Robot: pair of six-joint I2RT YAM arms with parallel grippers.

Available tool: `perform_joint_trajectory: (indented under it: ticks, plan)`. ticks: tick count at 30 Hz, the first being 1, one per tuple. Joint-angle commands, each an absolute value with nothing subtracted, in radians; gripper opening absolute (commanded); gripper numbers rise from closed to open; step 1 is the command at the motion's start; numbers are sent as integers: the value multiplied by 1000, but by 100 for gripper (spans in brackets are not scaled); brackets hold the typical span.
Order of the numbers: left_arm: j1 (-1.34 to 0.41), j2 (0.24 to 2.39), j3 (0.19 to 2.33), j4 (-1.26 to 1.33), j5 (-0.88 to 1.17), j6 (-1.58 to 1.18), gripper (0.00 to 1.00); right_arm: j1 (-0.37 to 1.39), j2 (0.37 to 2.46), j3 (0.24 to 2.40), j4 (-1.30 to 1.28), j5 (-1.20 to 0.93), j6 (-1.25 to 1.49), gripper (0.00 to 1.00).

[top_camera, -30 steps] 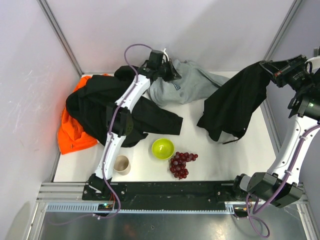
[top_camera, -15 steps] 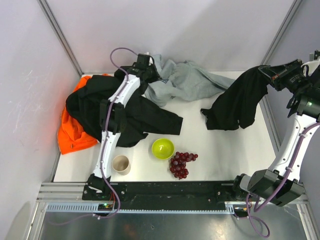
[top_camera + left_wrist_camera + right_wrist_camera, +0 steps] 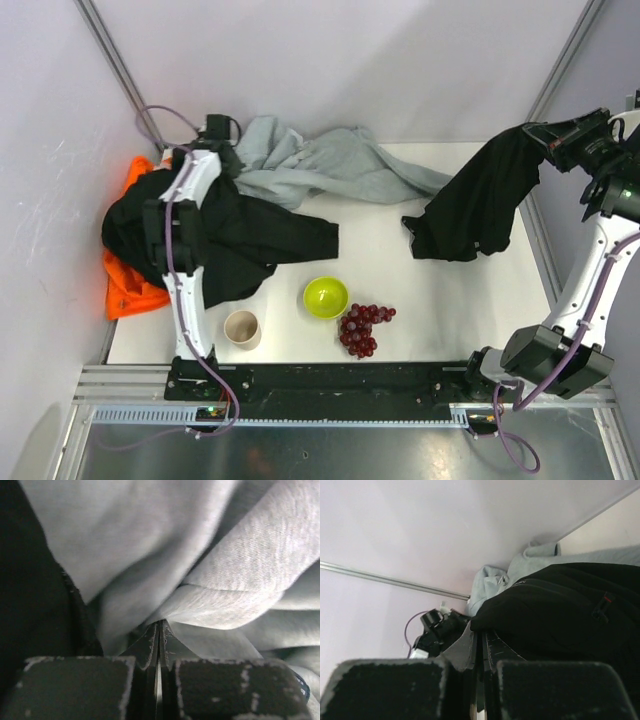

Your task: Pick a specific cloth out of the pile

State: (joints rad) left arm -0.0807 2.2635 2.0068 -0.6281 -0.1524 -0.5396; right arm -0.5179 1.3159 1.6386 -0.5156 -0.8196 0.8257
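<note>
The cloth (image 3: pixel 478 200), plain black, hangs from my right gripper (image 3: pixel 545 140) at the right side, its lower end resting on the table. In the right wrist view the jaws (image 3: pixel 481 632) are shut on its edge (image 3: pixel 560 620). The pile (image 3: pixel 215 235) lies at the back left: a larger black garment over an orange one (image 3: pixel 125 292). My left gripper (image 3: pixel 222 135) is at the back left corner, shut on the light grey sweatshirt (image 3: pixel 310 165), which stretches rightward from it. In the left wrist view grey fabric (image 3: pixel 225 580) is pinched between the shut tips (image 3: pixel 159 625).
A green bowl (image 3: pixel 326 296), a bunch of dark red grapes (image 3: pixel 362 327) and a beige cup (image 3: pixel 242 328) stand near the front edge. Pale walls and metal frame posts (image 3: pixel 118 65) close in the back and both sides.
My left gripper has swung left to the back corner, dragging the grey sweatshirt with it; the black and orange garments shifted left. The right gripper has kept the black cloth raised.
</note>
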Motion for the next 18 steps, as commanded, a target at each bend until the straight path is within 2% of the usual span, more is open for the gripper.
perform_joint_trajectory:
  ticks: [1, 8, 18]
  plan:
    - [99, 2102, 1876, -751, -426, -505, 1, -524, 1333, 1734, -496, -802, 792, 0]
    - [117, 2054, 1898, -750, -272, -483, 1, -525, 1376, 1811, -480, -763, 797, 0]
    - [-97, 2015, 2182, -746, -86, -434, 4, -525, 1454, 2082, -496, -743, 853, 0]
